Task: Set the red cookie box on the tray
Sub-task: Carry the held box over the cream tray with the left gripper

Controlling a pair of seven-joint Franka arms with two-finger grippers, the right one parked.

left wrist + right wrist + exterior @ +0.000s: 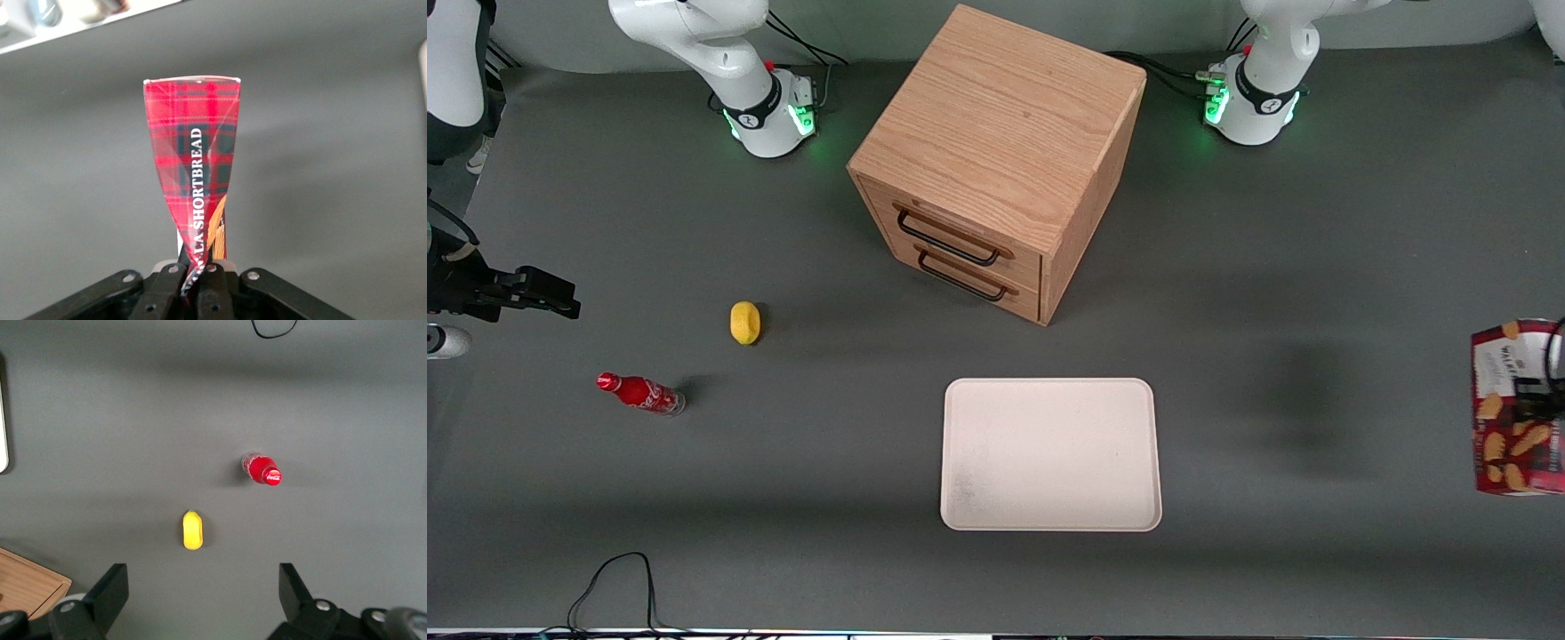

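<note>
Gripper (193, 280) is clamped tight on the red cookie box (193, 167), pinching one thin end so hard the cardboard is squashed flat between the fingers (163, 293) while the free end stays fuller. From the wrist view the box's long axis runs straight away from the gripper, tartan side showing with SHORTBREAD printed lengthwise. In the front view the box (1519, 409) sits right at the working arm's end of the table, partly cut off by the picture edge, cookie pictures and white label facing the camera, with a soft shadow on the table between it and the tray. It's lifted well off the table. The tray (1051, 454) has nothing in it, lies flat and well apart from the box, with bare grey table (1272, 267) all the way between them. A wooden drawer cabinet (996, 160) stands farther from the camera than the tray, both drawers closed. Toward the parked arm's end there's a lemon (744, 322) and a small red soda bottle (640, 393), well away from everything else.
</note>
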